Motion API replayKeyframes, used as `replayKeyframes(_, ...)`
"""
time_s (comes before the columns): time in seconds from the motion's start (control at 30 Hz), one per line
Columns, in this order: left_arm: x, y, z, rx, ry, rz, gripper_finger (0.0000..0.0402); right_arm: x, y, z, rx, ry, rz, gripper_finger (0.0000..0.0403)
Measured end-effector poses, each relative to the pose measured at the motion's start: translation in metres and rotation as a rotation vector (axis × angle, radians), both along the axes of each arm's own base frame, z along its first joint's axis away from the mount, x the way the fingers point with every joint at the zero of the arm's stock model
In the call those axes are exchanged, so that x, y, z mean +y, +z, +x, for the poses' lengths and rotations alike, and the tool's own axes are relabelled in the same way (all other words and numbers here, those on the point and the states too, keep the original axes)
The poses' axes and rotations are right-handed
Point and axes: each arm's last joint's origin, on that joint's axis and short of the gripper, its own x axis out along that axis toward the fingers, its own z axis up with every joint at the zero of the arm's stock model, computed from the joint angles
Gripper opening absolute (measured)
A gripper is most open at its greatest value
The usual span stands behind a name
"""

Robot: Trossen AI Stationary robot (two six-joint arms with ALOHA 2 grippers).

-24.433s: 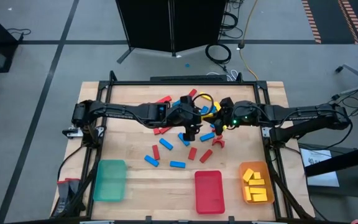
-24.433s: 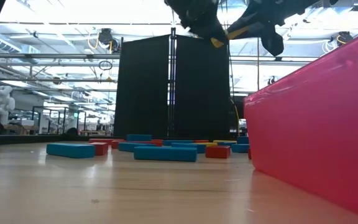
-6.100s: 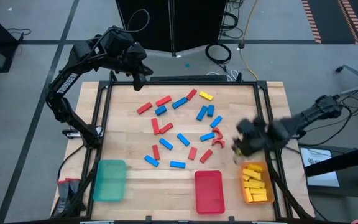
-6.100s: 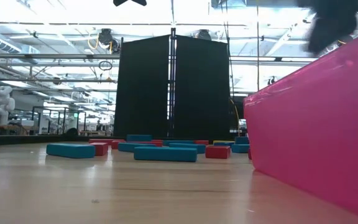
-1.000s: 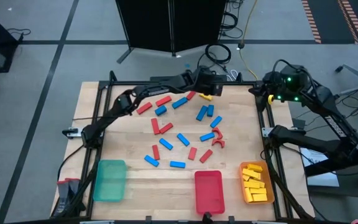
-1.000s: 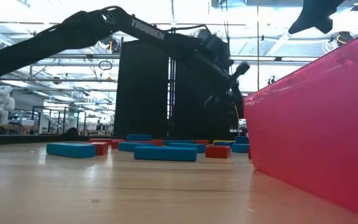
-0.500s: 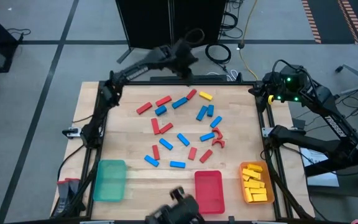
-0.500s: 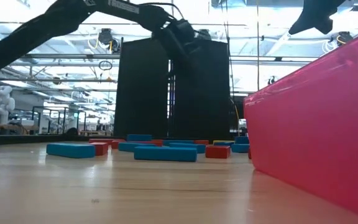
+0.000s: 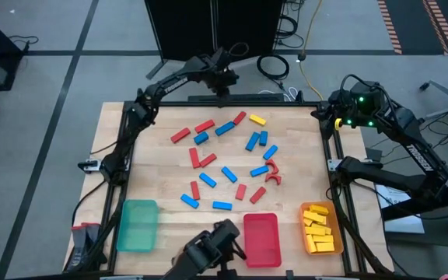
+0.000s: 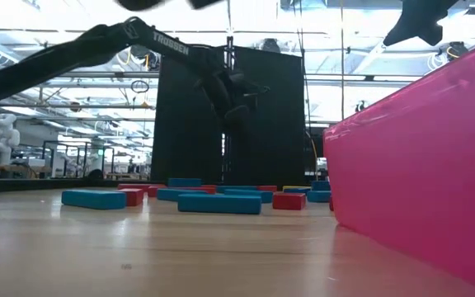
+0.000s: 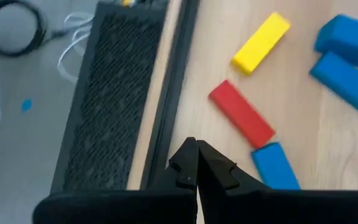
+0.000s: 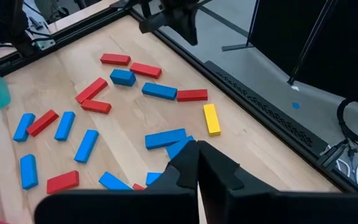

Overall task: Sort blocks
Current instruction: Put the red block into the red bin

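Note:
Red and blue blocks (image 9: 228, 159) lie scattered flat on the wooden table, with one yellow block (image 9: 257, 120) near the far edge. Several yellow blocks (image 9: 318, 229) lie in the orange tray. My left gripper (image 9: 223, 82) is shut and holds nothing. It hangs over the table's far rail, left of the yellow block (image 11: 261, 42) and a red block (image 11: 241, 114). My right gripper (image 9: 327, 117) is shut and holds nothing. It is held high at the far right corner, its fingertips (image 12: 197, 155) pointing at a slant over the frame.
A green tray (image 9: 138, 225), a red tray (image 9: 260, 238) and the orange tray (image 9: 334, 233) stand along the near edge. A dark blurred shape (image 9: 208, 253) shows at the near edge between the green and red trays. A black metal frame (image 9: 232, 99) borders the table.
My left gripper has swung from beside the yellow block toward the table's left along the far edge and out over the far rail. It has rolled about its own axis and stayed shut. A dark shape has come into view at the near edge.

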Motion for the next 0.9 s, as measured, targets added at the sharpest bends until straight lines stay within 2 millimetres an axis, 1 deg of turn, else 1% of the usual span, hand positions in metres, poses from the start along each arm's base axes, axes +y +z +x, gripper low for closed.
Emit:
replayKeyframes(0.1,-0.009,-0.006,0.015,-0.054,-0.079,-0.014,0.0000,0.000,0.000,0.000,0.000,0.000,0.000,0.0000)
replayKeyframes(0.23,-0.026,-0.016,0.029,-0.041,-0.150,-0.034,0.0000,0.000,0.000,0.000,0.001,0.000,-0.001,0.0000)
replayKeyframes(0.33,-0.036,-0.017,0.035,-0.034,-0.147,-0.063,0.0000,0.000,0.000,0.000,0.004,0.004,-0.007,0.0000)
replayKeyframes(0.43,-0.047,-0.009,0.042,-0.107,-0.106,-0.190,0.0000,0.000,0.000,0.000,0.010,0.012,-0.017,0.0000)
replayKeyframes(0.47,-0.051,-0.004,0.047,-0.149,-0.083,-0.221,0.0000,0.000,0.000,0.000,0.011,0.013,-0.018,0.0000)
replayKeyframes(0.57,-0.060,0.020,0.061,-0.283,0.024,-0.236,0.0000,0.000,0.000,0.000,0.020,0.006,-0.027,0.0000)
replayKeyframes(0.67,-0.069,0.031,0.075,-0.384,0.114,-0.279,0.0000,-0.008,-0.004,0.002,0.086,-0.136,-0.016,0.0000)
replayKeyframes(0.73,-0.077,0.034,0.079,-0.408,0.101,-0.373,0.0000,-0.017,-0.014,0.007,0.157,-0.234,0.005,0.0000)
replayKeyframes(0.8,-0.086,0.046,0.078,-0.436,0.038,-0.479,0.0000,-0.028,-0.029,0.017,0.228,-0.249,0.051,0.0000)
replayKeyframes(0.83,-0.092,0.058,0.074,-0.450,0.006,-0.514,0.0000,-0.034,-0.038,0.024,0.260,-0.239,0.081,0.0000)
replayKeyframes(0.87,-0.097,0.075,0.068,-0.471,-0.014,-0.524,0.0000,-0.040,-0.046,0.030,0.293,-0.234,0.110,0.0000)
replayKeyframes(0.9,-0.103,0.097,0.057,-0.490,-0.028,-0.510,0.0000,-0.045,-0.056,0.036,0.326,-0.222,0.140,0.0000)
